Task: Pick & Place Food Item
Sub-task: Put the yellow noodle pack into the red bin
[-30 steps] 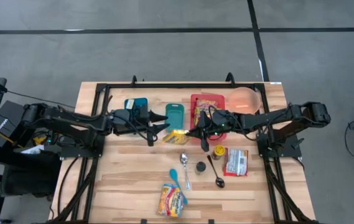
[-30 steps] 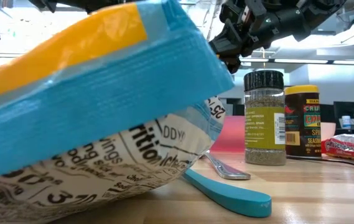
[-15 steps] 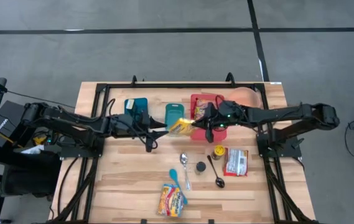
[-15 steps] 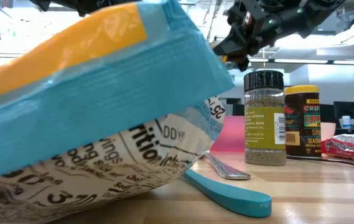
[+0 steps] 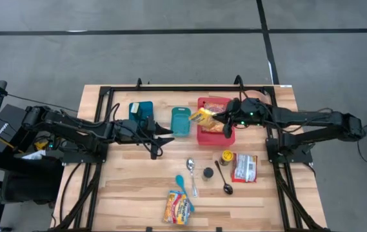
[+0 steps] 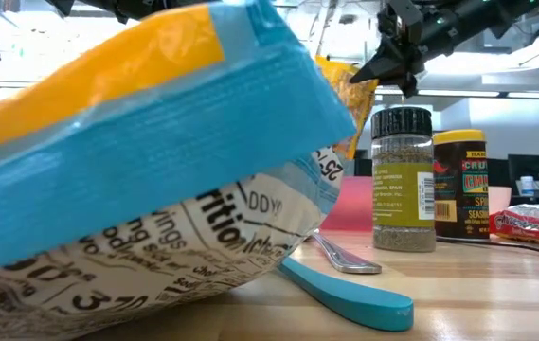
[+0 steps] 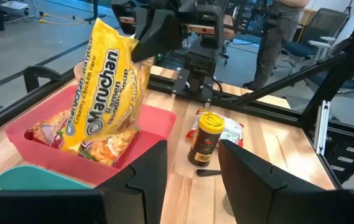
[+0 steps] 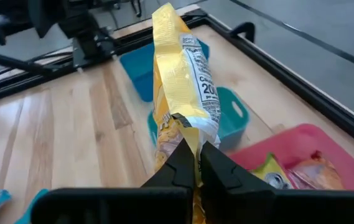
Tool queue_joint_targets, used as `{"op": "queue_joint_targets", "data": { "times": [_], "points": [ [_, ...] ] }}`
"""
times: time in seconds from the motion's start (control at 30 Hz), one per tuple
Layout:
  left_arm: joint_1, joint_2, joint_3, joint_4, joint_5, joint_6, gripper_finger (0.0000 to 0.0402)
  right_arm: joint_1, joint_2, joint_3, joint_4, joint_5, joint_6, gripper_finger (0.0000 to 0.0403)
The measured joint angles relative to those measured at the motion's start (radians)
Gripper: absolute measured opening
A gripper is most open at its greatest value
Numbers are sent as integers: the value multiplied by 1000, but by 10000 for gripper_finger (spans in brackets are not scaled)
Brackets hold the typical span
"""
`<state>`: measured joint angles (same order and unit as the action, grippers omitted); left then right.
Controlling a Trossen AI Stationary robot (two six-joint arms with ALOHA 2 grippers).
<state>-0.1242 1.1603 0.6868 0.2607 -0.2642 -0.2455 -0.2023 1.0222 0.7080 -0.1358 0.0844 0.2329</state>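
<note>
Maruchan ramen packet [image 7: 105, 87], yellow and hanging by one edge, is pinched between the shut fingers of the right gripper [image 5: 220, 116], whose tips [image 8: 186, 163] clamp the packet's crimped seam in the right wrist view. In the high view the packet [image 5: 204, 117] hangs at the left edge of the red bin [image 5: 226, 136], which sits at the back of the tabletop [image 5: 131, 187] beside a teal bin [image 5: 181, 121]; the left wrist view shows its lower end still in the air above the red bin [image 7: 21, 133], where another printed packet already lies.

The carry is still under way and the placing step is yet to come. The next move calls for shifting the packet a little further over the bin's middle so it does not drape over the wall, lowering it until it rests, then parting the fingers and lifting clear.

The left gripper [image 5: 162, 136] waits over the tabletop just left of the teal bin, its fingers [image 7: 147, 172] partly open with nothing between them. A dark seasoning jar [image 7: 204, 138] stands nearby on the tabletop, well out of the path. Another snack bag [image 6: 136, 170] lies close to the low camera and plays no part.
</note>
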Motion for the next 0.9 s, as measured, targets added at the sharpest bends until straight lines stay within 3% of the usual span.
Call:
{"op": "queue_joint_targets", "data": {
  "times": [0.43, 0.67, 0.9],
  "points": [
    [0, 0, 0, 0, 0, 0, 140, -56, -157, -161, 16, 30, 199, 0],
    [0, 0, 0, 1, 0, 0, 140, -57, -173, -217, 8, 29, 288, 2],
    [0, 0, 0, 1, 0, 0, 140, -94, -174, -242, 2, -96, 213, 2]
  ]
}}
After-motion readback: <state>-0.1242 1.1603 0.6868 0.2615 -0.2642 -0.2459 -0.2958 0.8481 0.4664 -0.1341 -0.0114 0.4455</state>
